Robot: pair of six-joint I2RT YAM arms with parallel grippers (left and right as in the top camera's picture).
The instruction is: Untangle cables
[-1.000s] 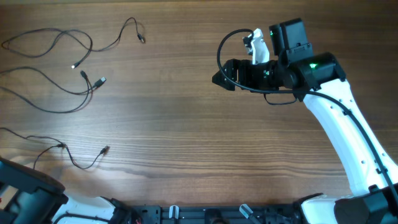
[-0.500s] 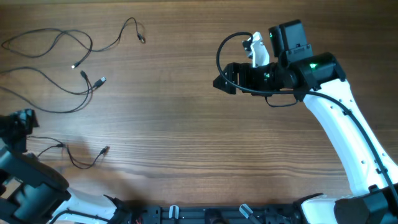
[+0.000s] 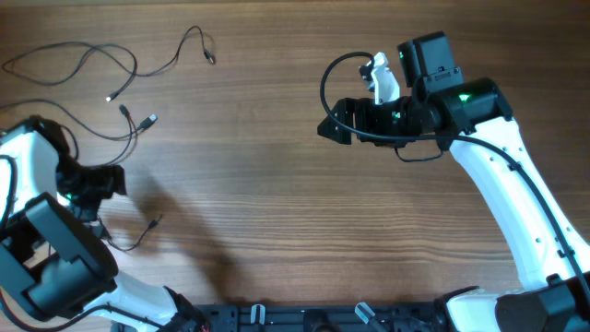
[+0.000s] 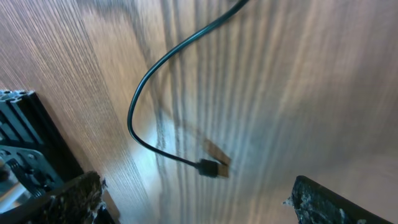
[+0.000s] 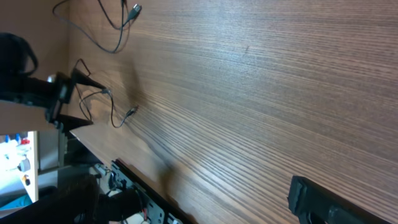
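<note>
Several thin dark cables lie loose at the table's left. One cable (image 3: 92, 53) loops along the top, a second cable (image 3: 92, 135) curves below it to a pale plug (image 3: 151, 119), and a short third cable (image 3: 129, 242) ends in a small plug (image 3: 158, 221). My left gripper (image 3: 118, 181) hangs open just above that third cable, holding nothing. In the left wrist view a curved cable (image 4: 146, 81) ends in a plug (image 4: 208, 168) between and ahead of my open left gripper (image 4: 196, 190). My right gripper (image 3: 324, 124) is open and empty, far to the right of the cables.
The right arm (image 3: 498, 184) reaches in from the lower right, with its own thick black lead (image 3: 330, 74) looping above the wrist. A black rail (image 3: 304, 318) runs along the front edge. The right wrist view shows the left arm (image 5: 31, 93) beside the small cable (image 5: 115, 115).
My left arm has swung up from the bottom left corner to over the lower left cable. Its jaws have opened a little more. The right gripper has barely moved.
</note>
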